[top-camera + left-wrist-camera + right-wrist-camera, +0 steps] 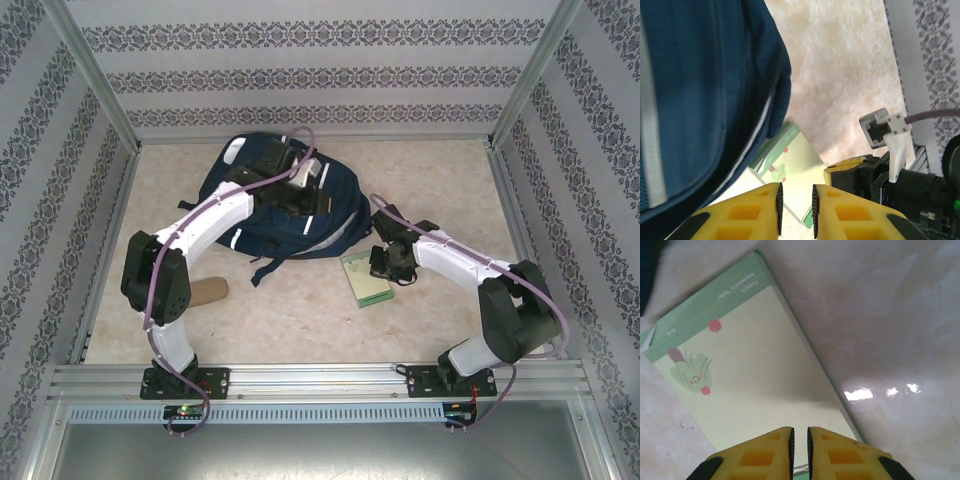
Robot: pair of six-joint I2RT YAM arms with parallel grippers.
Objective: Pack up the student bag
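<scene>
The navy student bag (262,228) lies flat at the back middle of the table, white stripes showing. My left gripper (300,196) hovers over its right side; in the left wrist view the bag (700,100) hangs to the left of my left gripper (796,210), whose jaws stand a little apart with nothing between them. A pale green notebook (365,281) lies just right of the bag. My right gripper (386,264) sits low over the notebook (755,375); in its own view my right gripper (800,450) has its pads almost touching, nothing seen between them.
A flat tan object (210,292) lies on the table near the left arm's elbow. Patterned walls and metal posts close in the table on three sides. From the left wrist, the right gripper's yellow finger (847,169) shows beside the notebook (790,170).
</scene>
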